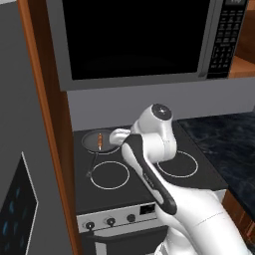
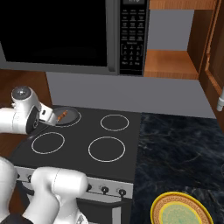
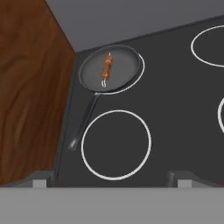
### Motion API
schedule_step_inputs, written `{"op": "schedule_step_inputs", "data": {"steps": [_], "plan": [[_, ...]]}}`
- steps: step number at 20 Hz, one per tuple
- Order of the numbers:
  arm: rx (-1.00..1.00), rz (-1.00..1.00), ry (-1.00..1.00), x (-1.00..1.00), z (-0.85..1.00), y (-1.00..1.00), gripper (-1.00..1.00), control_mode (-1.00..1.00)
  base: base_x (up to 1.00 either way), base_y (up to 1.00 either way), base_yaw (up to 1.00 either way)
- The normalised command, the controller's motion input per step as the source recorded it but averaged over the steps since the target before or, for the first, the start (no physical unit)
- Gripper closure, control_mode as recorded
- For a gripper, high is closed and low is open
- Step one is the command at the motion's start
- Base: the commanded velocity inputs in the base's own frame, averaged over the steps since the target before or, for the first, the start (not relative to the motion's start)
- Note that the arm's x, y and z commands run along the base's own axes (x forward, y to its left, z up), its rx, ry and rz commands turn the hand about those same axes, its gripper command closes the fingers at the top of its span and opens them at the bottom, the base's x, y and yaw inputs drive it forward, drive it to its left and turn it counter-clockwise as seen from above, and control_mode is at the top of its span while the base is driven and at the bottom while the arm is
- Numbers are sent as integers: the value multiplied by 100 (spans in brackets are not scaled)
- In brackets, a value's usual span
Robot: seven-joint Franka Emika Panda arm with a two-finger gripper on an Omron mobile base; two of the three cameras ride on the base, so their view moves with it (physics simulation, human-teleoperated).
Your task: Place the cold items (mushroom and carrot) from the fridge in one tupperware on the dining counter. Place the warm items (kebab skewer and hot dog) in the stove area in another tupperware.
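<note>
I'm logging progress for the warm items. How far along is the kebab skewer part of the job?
Nothing here looks done yet: the kebab skewer lies in the frying pan on the rear burner of the stove. In hand: the open, empty gripper hangs above the stove, short of the pan. Left: grasp the skewer and carry it to a tupperware; the other items' progress cannot be judged here.

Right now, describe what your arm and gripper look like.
The arm is made of glossy white, rounded shell segments with black bands at the joints and a round grey cap with a dark centre on one joint. The gripper ends in two small, blocky grey finger tips.
</note>
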Motion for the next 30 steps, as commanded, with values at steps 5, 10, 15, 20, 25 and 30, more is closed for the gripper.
{"op": "schedule_step_inputs", "data": {"steps": [5, 10, 15, 20, 25, 30], "plan": [[-14, 1, 13, 51, -30, 13, -100, -100, 0, 0, 0], [-5, 0, 5, 51, -17, 20, -100, -100, 0, 0, 0], [-7, 0, 5, 46, -32, 22, -100, -100, 0, 0, 0], [-3, 0, 11, 45, -37, 4, -100, -100, 0, 0, 0], [0, 0, 5, 49, -26, 0, -100, -100, 0, 0, 0], [-3, 0, 1, 43, -31, 6, -100, -100, 0, 0, 0]]}}
